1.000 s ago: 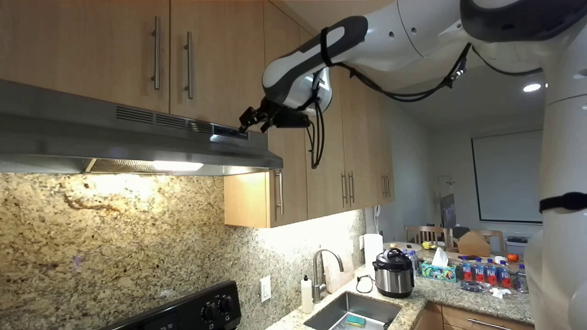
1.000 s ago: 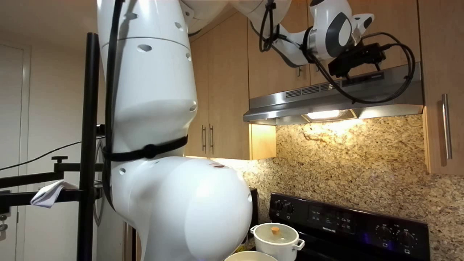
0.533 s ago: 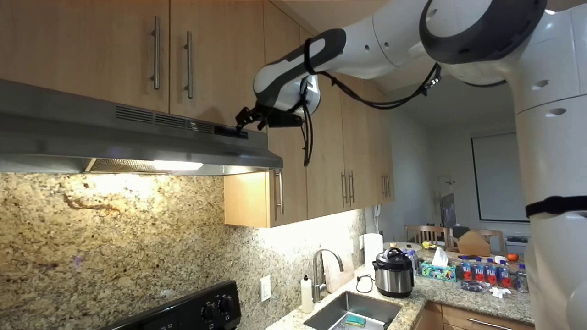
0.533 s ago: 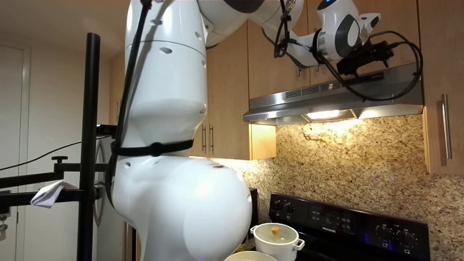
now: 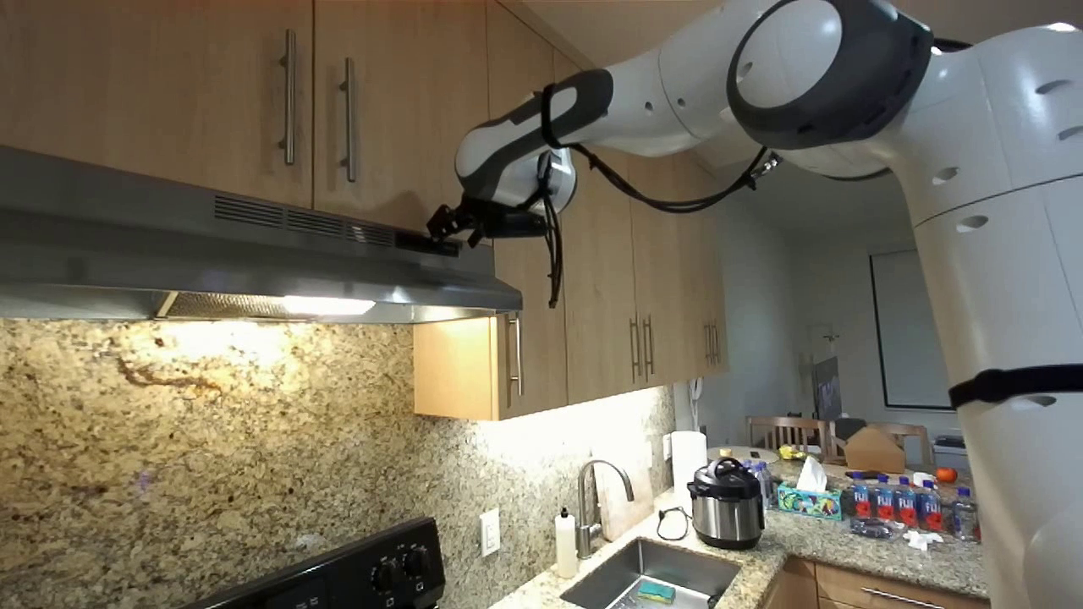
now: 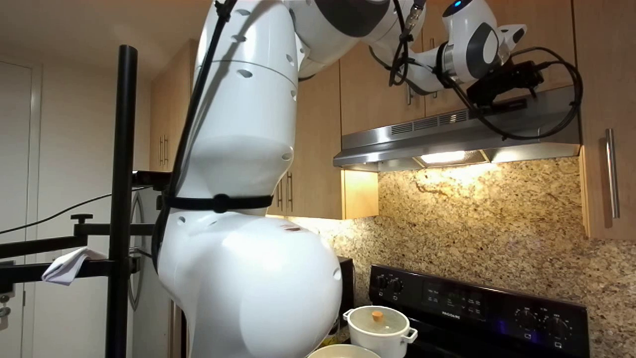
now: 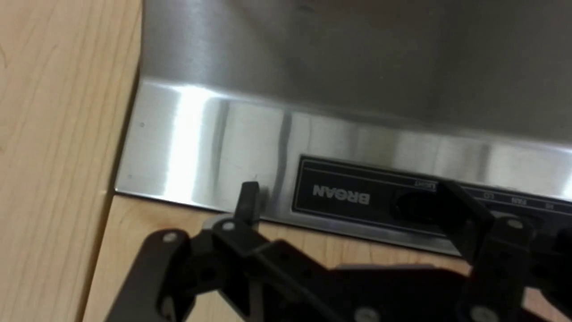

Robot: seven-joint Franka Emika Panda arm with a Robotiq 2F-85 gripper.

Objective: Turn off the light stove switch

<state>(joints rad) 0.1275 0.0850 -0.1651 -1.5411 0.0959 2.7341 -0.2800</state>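
Note:
Under the long steel range hood (image 5: 186, 245), the light (image 5: 328, 306) glows warm white; it is lit in both exterior views. On the hood's front, a black BROAN panel (image 7: 342, 194) shows upside down in the wrist view. Its dark, oval light switch (image 7: 409, 205) lies beneath the word LIGHT, partly covered by my right-hand finger (image 7: 462, 214). Whether that fingertip touches the switch, I cannot tell. My gripper (image 7: 348, 188) is open wide, with nothing held. The left-hand finger (image 7: 248, 201) is over bare steel beside the panel. In an exterior view the gripper (image 5: 453, 230) is at the panel's height.
Wooden cabinets (image 5: 406, 101) rise directly above the hood, with bar handles (image 5: 349, 118) standing out. Below are the black stove back panel (image 6: 477, 303) and a white lidded pot (image 6: 380, 338). Black cables (image 6: 571, 99) loop from the wrist in front of the hood.
The gripper has shifted a little along the hood, leftward in one exterior view and rightward in the other. The arm's upper links swung the same way. The light stays lit throughout.

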